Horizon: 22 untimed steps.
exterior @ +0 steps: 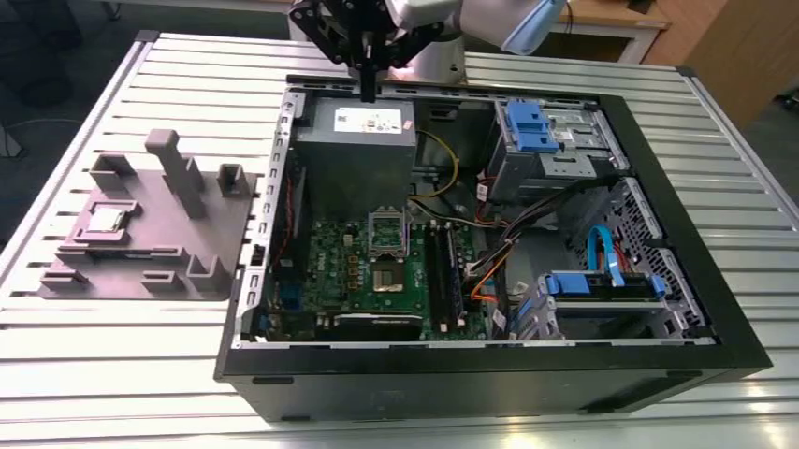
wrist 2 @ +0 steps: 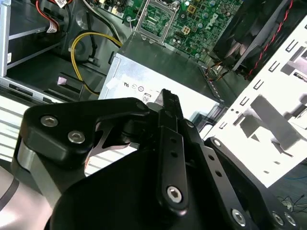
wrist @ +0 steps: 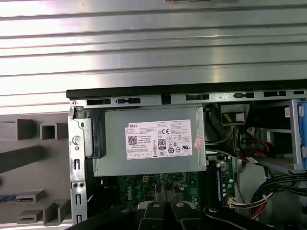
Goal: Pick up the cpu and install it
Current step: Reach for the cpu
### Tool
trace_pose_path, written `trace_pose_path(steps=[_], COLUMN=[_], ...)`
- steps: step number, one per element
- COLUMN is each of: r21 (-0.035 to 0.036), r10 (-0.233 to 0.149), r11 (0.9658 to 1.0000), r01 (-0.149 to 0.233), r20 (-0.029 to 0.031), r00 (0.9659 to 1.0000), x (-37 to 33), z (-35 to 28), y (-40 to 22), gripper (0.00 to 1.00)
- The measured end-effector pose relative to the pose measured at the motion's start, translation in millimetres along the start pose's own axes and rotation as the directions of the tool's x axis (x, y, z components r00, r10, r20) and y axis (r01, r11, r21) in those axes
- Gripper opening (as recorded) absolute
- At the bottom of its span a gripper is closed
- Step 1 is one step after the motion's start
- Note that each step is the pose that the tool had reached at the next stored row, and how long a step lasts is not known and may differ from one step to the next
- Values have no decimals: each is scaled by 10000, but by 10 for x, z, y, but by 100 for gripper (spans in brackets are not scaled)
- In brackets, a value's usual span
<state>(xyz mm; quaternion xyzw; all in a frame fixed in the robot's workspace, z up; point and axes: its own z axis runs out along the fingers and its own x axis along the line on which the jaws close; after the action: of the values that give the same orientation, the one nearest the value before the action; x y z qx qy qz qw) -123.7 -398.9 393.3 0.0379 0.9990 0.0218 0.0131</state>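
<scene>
A slatted metal table [exterior: 88, 374] carries an open computer case [exterior: 500, 379]. On the exterior view's left it also carries a grey plate [exterior: 163, 257] with upright blocks. Inside the case lie a green motherboard [exterior: 355, 271] and a grey power supply [exterior: 362, 126]. The gripper [exterior: 370, 92] hangs above the power supply, near the case's rim, its fingers pressed together with nothing between them. The cpu [exterior: 105, 220] sits in a recess on the plate, well apart from the gripper.
</scene>
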Motion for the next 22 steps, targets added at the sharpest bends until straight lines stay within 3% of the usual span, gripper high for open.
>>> trace_pose_path(steps=[22], r21=[0], r10=[0], r11=[10000], r01=[0], r20=[-1], r00=[10000], x=[141], z=[1], y=[-11], gripper=[10])
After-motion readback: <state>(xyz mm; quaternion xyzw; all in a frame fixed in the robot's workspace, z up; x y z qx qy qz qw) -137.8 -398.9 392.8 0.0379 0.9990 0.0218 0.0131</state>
